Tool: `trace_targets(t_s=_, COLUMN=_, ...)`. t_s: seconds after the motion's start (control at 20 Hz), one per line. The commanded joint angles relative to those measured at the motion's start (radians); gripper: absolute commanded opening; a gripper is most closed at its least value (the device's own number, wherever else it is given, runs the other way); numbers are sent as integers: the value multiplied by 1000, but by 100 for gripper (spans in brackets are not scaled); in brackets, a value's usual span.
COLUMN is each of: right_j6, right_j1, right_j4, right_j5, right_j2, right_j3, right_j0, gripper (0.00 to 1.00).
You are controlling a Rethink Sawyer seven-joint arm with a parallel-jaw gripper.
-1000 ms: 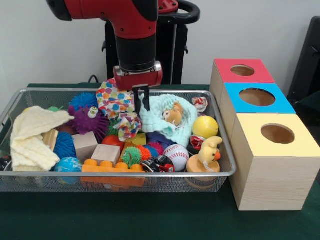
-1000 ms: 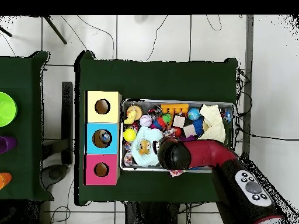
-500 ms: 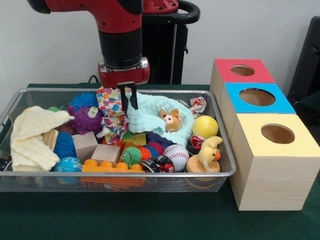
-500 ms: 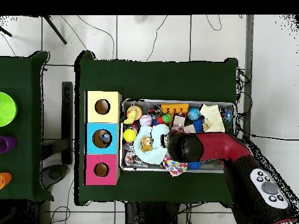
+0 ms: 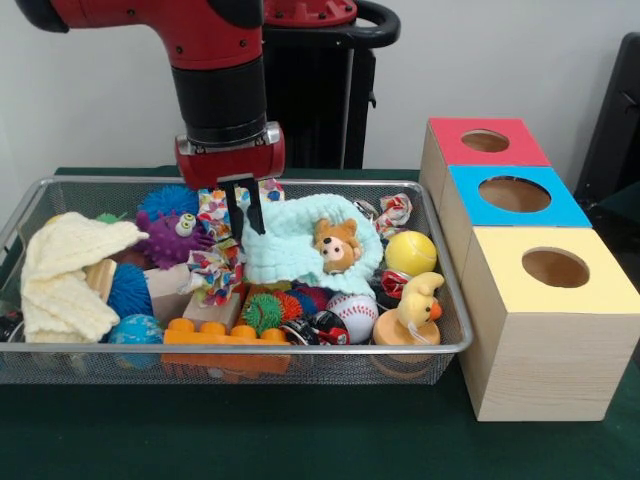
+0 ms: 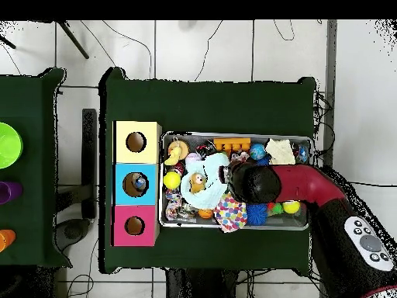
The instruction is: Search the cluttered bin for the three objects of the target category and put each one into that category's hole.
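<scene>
the gripper (image 5: 245, 208) pinches the edge of the mint knitted cloth (image 5: 300, 250) in the wire bin (image 5: 440, 300). the cloth's long axis runs sideways toward the yellow ball (image 5: 411, 253); a small bear toy (image 5: 337, 242) lies on it.

A wire bin (image 5: 300, 348) sits on the desk (image 5: 300, 440), with three boxes (image 5: 545, 330) in a row just beside it on the right in the front view. Inside the bin, a knitted cloth (image 5: 65, 270) lies at the left end and a toy duck (image 5: 418, 300) at the right front. A towel (image 5: 300, 250) lies mid-bin with a small bear (image 5: 335, 243) on it. A baseball (image 5: 352, 310) lies in front of the towel.
</scene>
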Motion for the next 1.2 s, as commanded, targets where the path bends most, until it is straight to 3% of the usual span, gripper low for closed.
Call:
trace_targets(t_s=0.05, right_j6=-362, right_j1=51, right_j4=-97, right_j5=113, right_j2=110, right_j3=-106, right_j0=-40, gripper=0)
trace_targets(t_s=1.2, right_j6=-489, right_j1=108, right_j4=-153, right_j5=210, right_j2=184, right_j3=-165, right_j0=-143, gripper=0)
